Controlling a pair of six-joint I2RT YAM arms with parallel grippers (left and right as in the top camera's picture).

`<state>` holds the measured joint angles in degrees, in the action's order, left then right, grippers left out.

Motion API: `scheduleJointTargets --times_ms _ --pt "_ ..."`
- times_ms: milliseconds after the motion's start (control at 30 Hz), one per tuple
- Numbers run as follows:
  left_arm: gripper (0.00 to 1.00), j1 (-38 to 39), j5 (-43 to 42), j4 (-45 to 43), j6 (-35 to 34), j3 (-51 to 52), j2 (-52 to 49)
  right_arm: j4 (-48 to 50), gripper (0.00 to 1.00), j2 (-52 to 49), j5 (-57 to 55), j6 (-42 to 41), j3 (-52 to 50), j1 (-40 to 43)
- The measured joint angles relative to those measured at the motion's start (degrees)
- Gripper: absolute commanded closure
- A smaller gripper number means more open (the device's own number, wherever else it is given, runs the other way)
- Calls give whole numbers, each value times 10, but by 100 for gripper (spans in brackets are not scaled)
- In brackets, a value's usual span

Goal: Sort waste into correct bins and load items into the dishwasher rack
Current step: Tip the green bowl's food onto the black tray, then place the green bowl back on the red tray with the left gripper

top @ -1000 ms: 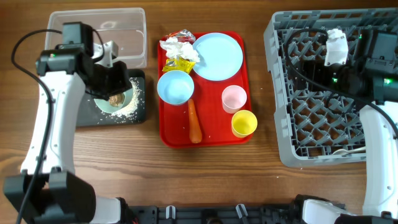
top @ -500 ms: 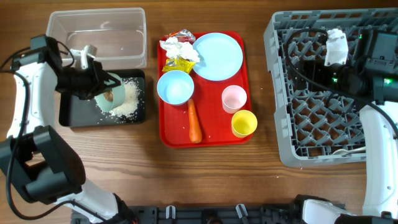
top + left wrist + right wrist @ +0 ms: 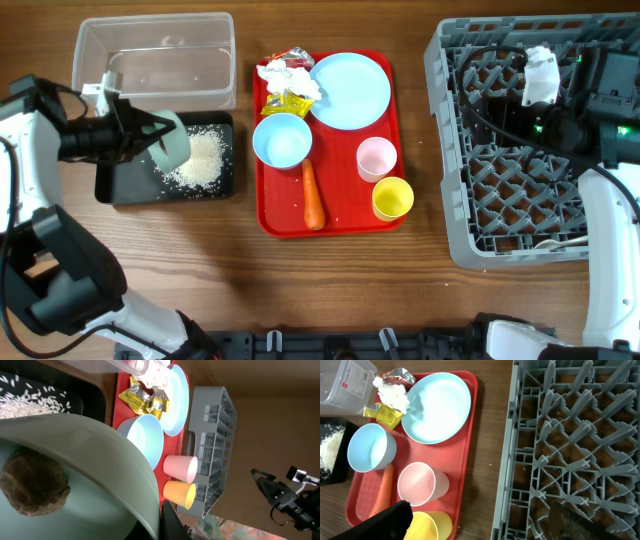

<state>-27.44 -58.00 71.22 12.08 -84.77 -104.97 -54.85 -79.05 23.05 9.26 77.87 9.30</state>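
My left gripper (image 3: 148, 138) is shut on the rim of a pale green bowl (image 3: 173, 141), which is tipped on its side over the black tray (image 3: 112, 188). White rice (image 3: 200, 160) lies heaped on that tray. In the left wrist view the brown food lump (image 3: 32, 487) still clings inside the bowl (image 3: 100, 460). The clear tub (image 3: 160, 55) stands behind. The red tray (image 3: 340, 222) carries the blue plate (image 3: 350, 90), a blue bowl (image 3: 282, 140), the carrot (image 3: 313, 195), pink cup (image 3: 376, 158), yellow cup (image 3: 392, 198), wrappers (image 3: 290, 100) and tissue (image 3: 280, 72). My right gripper (image 3: 480, 510) hangs open over the left edge of the grey rack (image 3: 520, 180).
Bare wooden table (image 3: 330, 290) runs along the front. A narrow strip of wood (image 3: 492, 435) separates the red tray from the rack. The rack's upright pegs (image 3: 570, 420) fill its whole floor.
My left arm has swung left and tipped the bowl from lying flat to standing on its side. The rice was already on the black tray. The right arm has not moved.
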Motion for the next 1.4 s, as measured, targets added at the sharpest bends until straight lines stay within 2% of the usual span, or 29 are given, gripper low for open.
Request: scheduleJointTargets --times_ms 167,400,567,867,1233,1333,1400 --pt "96 -34 -22 2 27 0 -38 0 10 0 0 0 0 0" --pt "96 -50 -102 15 98 0 -137 0 10 0 0 0 0 0" --pt "96 -50 -155 29 128 0 -138 0 10 0 0 0 0 0" --pt "96 -50 -224 64 138 0 -138 0 10 0 0 0 0 0" --pt "96 -44 -219 66 162 -2 -134 0 10 0 0 0 0 0" --pt "96 -17 -191 65 169 -12 -101 0 10 0 0 0 0 0" --pt "96 33 -140 64 172 -26 -45 0 10 0 0 0 0 0"
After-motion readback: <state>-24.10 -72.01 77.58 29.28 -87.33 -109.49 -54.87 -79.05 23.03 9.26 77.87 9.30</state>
